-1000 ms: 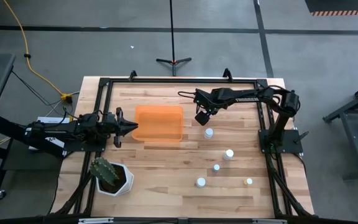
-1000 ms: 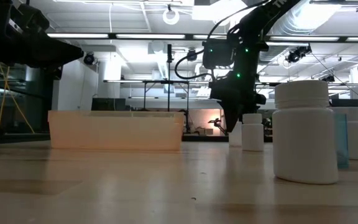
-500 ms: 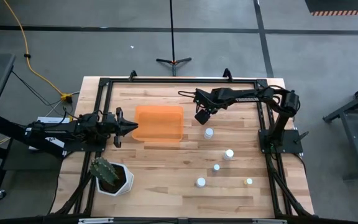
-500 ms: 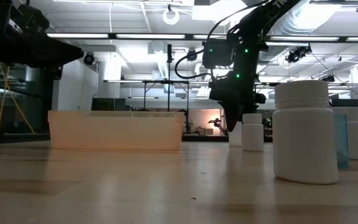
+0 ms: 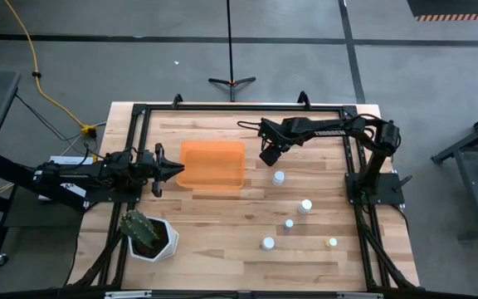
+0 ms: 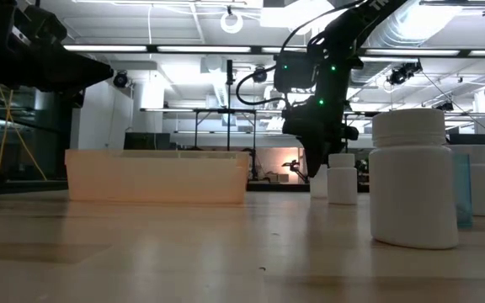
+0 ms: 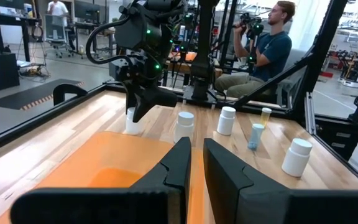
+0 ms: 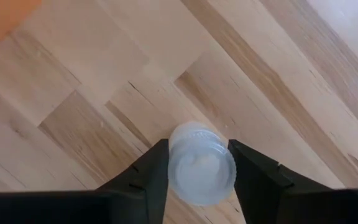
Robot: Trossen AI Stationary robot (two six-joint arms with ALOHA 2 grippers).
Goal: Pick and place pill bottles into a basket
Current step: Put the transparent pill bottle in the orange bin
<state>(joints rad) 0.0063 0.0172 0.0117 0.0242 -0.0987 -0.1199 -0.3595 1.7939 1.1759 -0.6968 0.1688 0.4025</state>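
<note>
The orange basket [image 5: 212, 164] lies at the table's far middle. My right gripper [image 5: 268, 156] stands just right of it, pointing down, shut on a white pill bottle [image 8: 201, 163] that also shows in the left wrist view [image 7: 132, 122]. Several more white bottles stand upright on the table to the right and nearer: [image 5: 279, 177], [image 5: 306, 205], [image 5: 289, 223], [image 5: 268, 242], and a yellowish one [image 5: 332, 242]. My left gripper [image 5: 173, 169] hovers shut and empty at the basket's left edge, over its floor [image 7: 104, 162]. My right gripper pinches the bottle's cap [image 8: 201, 140] between its two fingers [image 8: 154, 171], one on each side. The fingers come from above, pointing down. The bottle stands upright with its foot on the table [image 7: 131, 130].
A white pot with a green cactus [image 5: 146, 235] stands at the near left. A black frame [image 5: 139, 116] runs round the table's edges. A seated person [image 7: 269, 50] shows beyond the table's right side. Bare wood lies at the near middle [image 5: 222, 249].
</note>
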